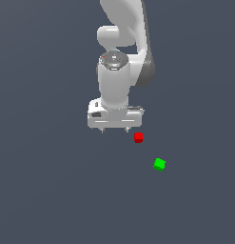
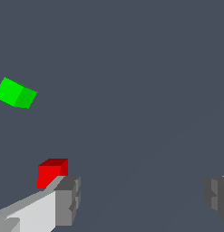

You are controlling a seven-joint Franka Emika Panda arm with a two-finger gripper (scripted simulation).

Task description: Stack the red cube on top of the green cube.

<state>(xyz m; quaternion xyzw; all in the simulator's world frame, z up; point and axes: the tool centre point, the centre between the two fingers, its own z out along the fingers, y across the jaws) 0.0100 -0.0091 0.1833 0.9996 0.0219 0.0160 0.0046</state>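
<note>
The red cube (image 1: 138,137) lies on the dark grey floor just to the exterior view's right of my gripper (image 1: 115,129). The green cube (image 1: 159,164) lies apart from it, further to the exterior view's right and nearer the camera. My gripper is open and empty, its two fingertips spread wide. In the wrist view the red cube (image 2: 51,172) sits outside the gap, just beyond one finger (image 2: 68,199); the other finger (image 2: 217,195) is far across. The green cube (image 2: 16,93) shows farther off. The gripper (image 2: 140,199) holds nothing.
The white arm (image 1: 121,57) rises above the gripper. The floor (image 1: 52,190) is a plain dark grey surface with nothing else on it in either view.
</note>
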